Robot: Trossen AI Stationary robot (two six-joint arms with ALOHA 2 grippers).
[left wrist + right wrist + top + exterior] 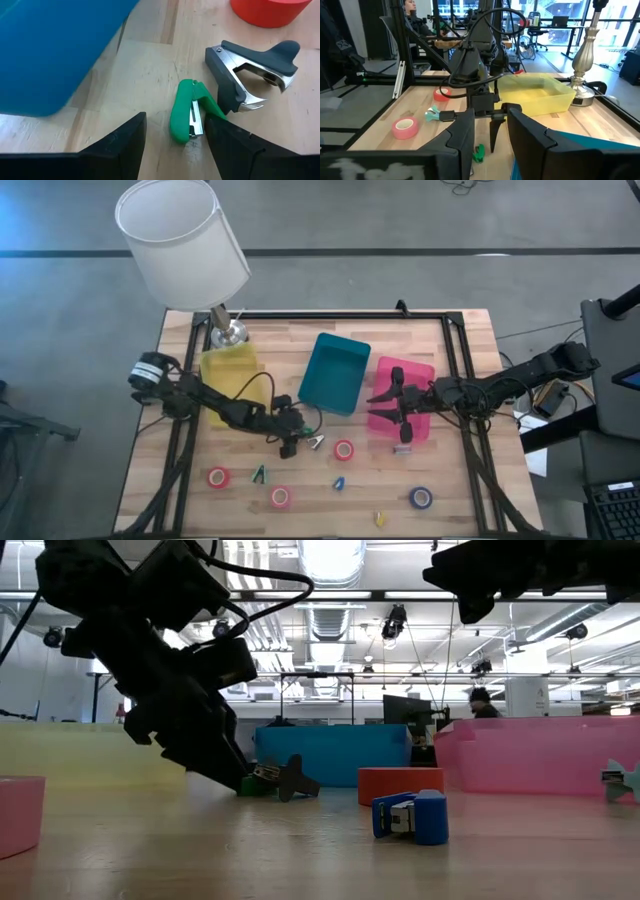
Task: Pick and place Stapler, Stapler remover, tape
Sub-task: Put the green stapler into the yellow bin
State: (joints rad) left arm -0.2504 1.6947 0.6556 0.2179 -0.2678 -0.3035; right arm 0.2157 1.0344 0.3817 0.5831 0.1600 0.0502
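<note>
Small green stapler (186,111) lies flat on the wood tabletop (300,480) near the middle, just off the teal bin's (335,372) near corner. Rounded plastic body, silver metal strip showing along one side; its hinged end is toward the dark stapler remover (250,75). In the left wrist view its long axis runs roughly along the line of the fingers, slightly slanted. The remover sits just beside it, nearly touching at the stapler's far end: black grip, shiny steel claws, mouth facing away from the stapler.

Left gripper (172,137) is down at the tabletop with its jaws open, one finger on each side of the stapler, not gripping it. Right gripper (395,408) hovers over the pink bin (418,375), jaws open, nothing between them.

Tape rolls: one red (344,449) just right of the remover, two more red (218,477) (281,497) toward the front edge, a blue one (420,498) near the front right. Yellow bin (228,370) and lamp (185,245) at the back left.
</note>
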